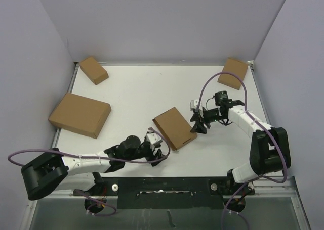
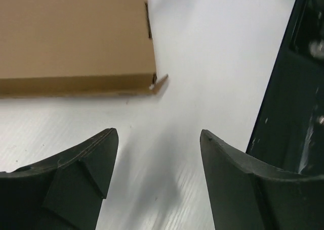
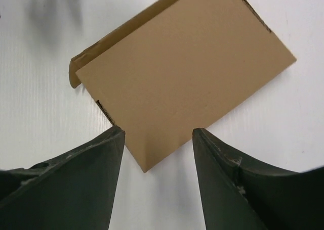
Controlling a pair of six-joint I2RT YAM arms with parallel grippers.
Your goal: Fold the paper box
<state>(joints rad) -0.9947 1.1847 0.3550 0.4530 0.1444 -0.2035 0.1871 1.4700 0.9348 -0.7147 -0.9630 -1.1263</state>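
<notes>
The paper box [image 1: 174, 128], shallow brown corrugated cardboard, lies closed and flat mid-table [image 1: 152, 88], turned diagonally, one small tab [image 2: 161, 82] protruding at a corner.

A big brown box [image 1: 80, 114] is lying on the left of the white table [image 1: 147, 88], while a smaller box [image 1: 93, 70] is sitting at its back-left corner and another box [image 1: 236, 73] at its back-right.

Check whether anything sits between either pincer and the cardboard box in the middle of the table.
Nothing visible does. The paper box lies flat on the table. The left pincer, open, has only bare table before the box's edge. The right pincer, open, hangs over one of its corners.
</notes>
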